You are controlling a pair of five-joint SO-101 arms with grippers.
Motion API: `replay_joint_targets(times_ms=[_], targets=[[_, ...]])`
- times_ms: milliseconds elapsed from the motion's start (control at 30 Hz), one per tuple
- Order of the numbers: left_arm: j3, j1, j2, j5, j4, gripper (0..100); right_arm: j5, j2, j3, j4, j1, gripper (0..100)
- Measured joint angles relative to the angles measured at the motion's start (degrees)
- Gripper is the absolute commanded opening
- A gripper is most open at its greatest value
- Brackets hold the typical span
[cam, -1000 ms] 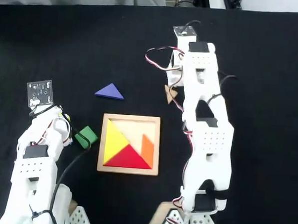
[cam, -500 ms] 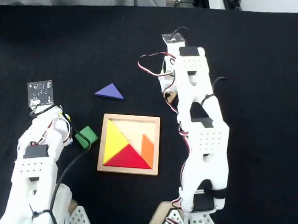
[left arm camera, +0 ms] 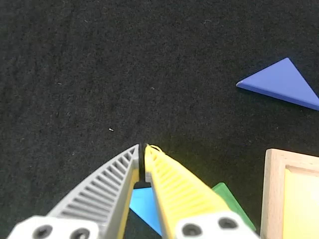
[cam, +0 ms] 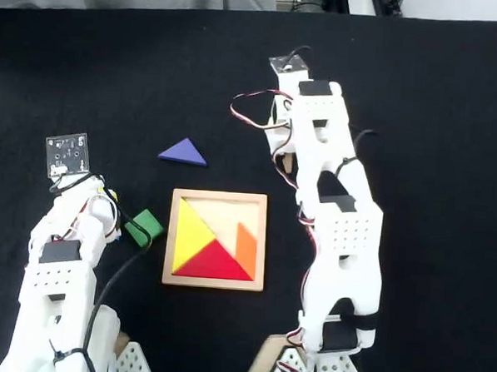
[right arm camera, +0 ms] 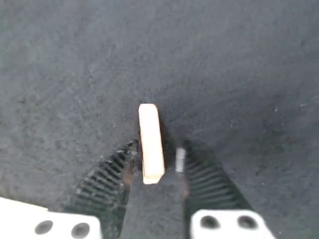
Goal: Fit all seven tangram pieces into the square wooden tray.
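Black table [cam: 419, 120] | left claw [left arm camera: 143, 148] pinched closed, half hiding blue piece [left arm camera: 143, 209] | right claw [right arm camera: 156, 149] closing on tan piece [right arm camera: 151, 142] edge-on

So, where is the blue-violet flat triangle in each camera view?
High view: blue-violet triangle on the black cloth, beyond the square wooden tray's far-left corner.
Left wrist view: the triangle lies on the cloth, apart from the tray's rim.
Right wrist view: faces the pale wooden piece instead.
Shared landmark: the tray.
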Motion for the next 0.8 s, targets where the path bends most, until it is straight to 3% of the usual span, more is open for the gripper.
replay_joint_targets(times_ms=[267, 467, 600, 800], targets=[[0.0, 0.0, 0.0, 0.0, 0.0, 3, 0.1, -0.1, -0.2, 2.2, -0.1, 1.1], [0.0, 0.4, 0.0, 0.0, 0.0, 3, 0.1, -6.9, -0.2, 10.8, -0.6, 1.1], [0.2, 0.4, 0.0, 0.0, 0.0, 3, -1.4, -13.5, 2.5, 16.2, -4.7, 1.1], [0.3, 0.4, 0.0, 0.0, 0.0, 3, -5.4, -26.9, 20.1, 11.4, -15.3, 1.1]])
